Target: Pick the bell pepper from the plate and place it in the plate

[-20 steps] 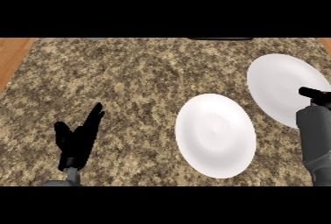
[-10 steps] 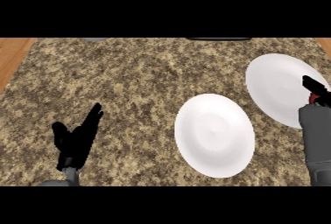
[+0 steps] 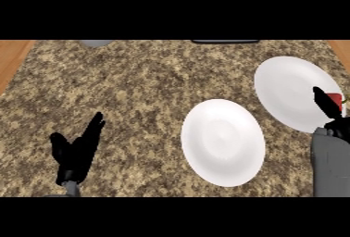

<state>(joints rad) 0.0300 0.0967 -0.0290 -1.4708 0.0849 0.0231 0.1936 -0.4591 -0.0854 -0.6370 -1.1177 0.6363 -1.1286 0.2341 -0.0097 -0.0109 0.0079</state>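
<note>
Two white plates lie on the speckled counter: one plate (image 3: 222,141) in the middle right, the other plate (image 3: 290,90) at the far right. A red bell pepper (image 3: 334,100) shows only as a small patch at the right edge of the far plate, mostly hidden behind my right hand (image 3: 327,107). That hand rises from the lower right with its fingers straight, over the far plate's right side, holding the pepper. My left hand (image 3: 77,150) rests open at the lower left, fingers up, holding nothing.
A grey object (image 3: 96,43) pokes in at the counter's back edge on the left, and a dark flat item (image 3: 226,41) sits at the back centre. Wooden floor (image 3: 12,55) shows beyond the counter's left and right edges.
My right hand has shifted slightly over the far plate, its fingers holding the pepper. The red pepper has come into sight. The left hand is still.
</note>
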